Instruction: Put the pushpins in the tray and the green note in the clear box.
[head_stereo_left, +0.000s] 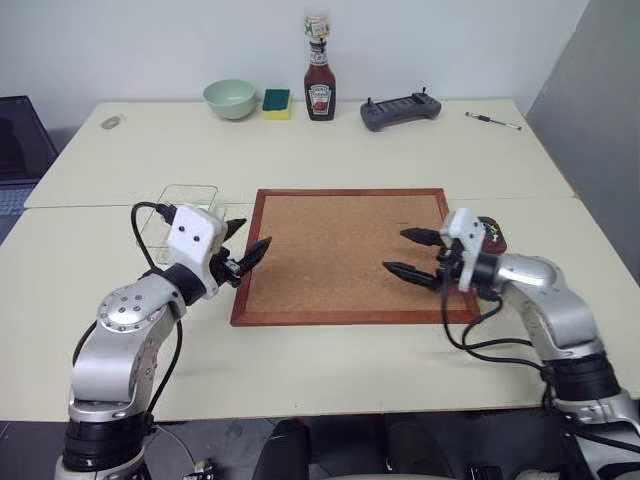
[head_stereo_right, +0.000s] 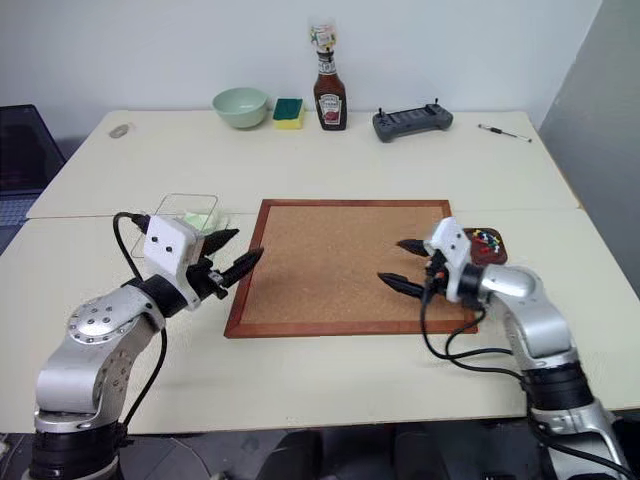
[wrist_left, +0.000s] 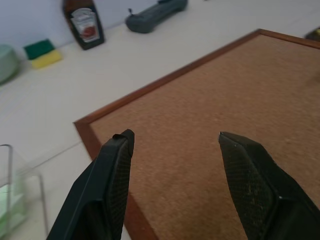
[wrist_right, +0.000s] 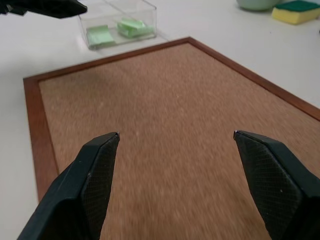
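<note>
- Hovering with jaws apart and empty, left gripper (head_stereo_left: 245, 256) at the left frame of the cork board (head_stereo_left: 345, 250), just beside the clear box (head_stereo_left: 190, 197).
- Hovering likewise, right gripper (head_stereo_left: 412, 252), spread wide and holding nothing, over the board's right part, close to the tray (head_stereo_right: 490, 244).
- Lying inside the clear box: green note (wrist_right: 98, 35), flat and pale, beside a brighter folded green paper piece (wrist_right: 131, 26).
- Resting in the tray off the board's right edge: pushpins (head_stereo_right: 487, 238), tiny coloured heads, too small to tell apart one by one.
- Looks bare, the cork face; judged near done, both goals apparently met.
- Note: thin, light, limp paper; likely to slide or curl; best pinched at a free edge, not pressed flat.
- Pins: light, hard, smooth plastic heads with sharp points; apt to roll or slip; best taken across the head.
- Box: thin rigid transparent plastic, straight walls, rounded corners; probably shifts easily if nudged.
- Tray: dark wood, shallow rim, rounded rectangle.
- Board: grainy brown cork, reddish wooden frame, on a smooth cream table (head_stereo_left: 300, 150).
- Finger pads (wrist_left: 111, 175): black, finely cross-hatched, tapering to blunt tips.
</note>
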